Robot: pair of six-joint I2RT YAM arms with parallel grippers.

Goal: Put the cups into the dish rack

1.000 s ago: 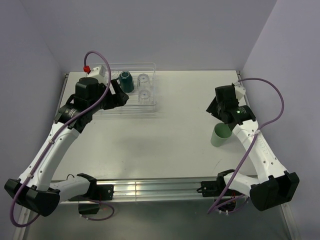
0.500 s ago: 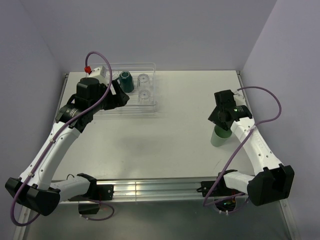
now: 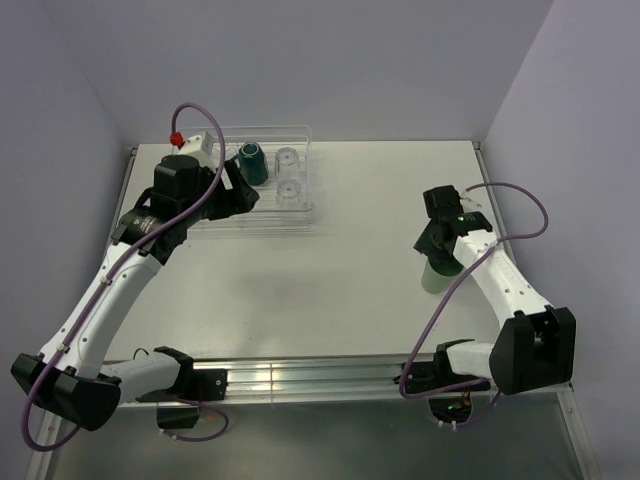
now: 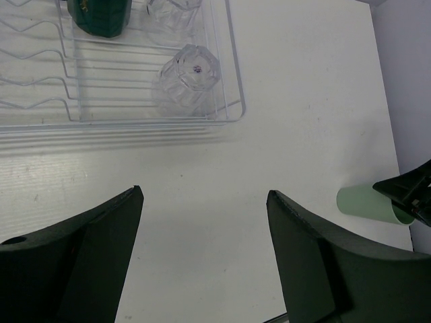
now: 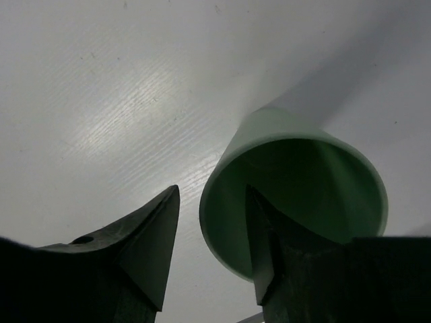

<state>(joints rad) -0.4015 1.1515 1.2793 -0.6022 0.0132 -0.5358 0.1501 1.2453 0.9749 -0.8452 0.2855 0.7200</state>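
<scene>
The pale mint-green cup (image 3: pixel 436 276) stands upright on the table at the right. My right gripper (image 3: pixel 441 254) is open and straddles its near rim. In the right wrist view one finger is inside the cup (image 5: pixel 303 182) and the other outside, with a gap to the wall; the gripper (image 5: pixel 212 192) is not closed on it. The clear dish rack (image 3: pixel 303 214) at the back left holds the dark green mug (image 3: pixel 251 163) and two clear tumblers (image 3: pixel 288 158) (image 3: pixel 292 188). My left gripper (image 3: pixel 240 196) is open and empty beside the rack, over bare table (image 4: pixel 204 192).
The left wrist view shows the rack's wire rim (image 4: pixel 236 101), the mug (image 4: pixel 97 15), a tumbler (image 4: pixel 188 70) and the mint cup (image 4: pixel 367 204) far right. The table's right edge and wall lie close to the mint cup. A third tumbler is not visible.
My right gripper has moved down and toward the mint cup, and now sits over its rim. The left arm and the rack's contents have not moved.
</scene>
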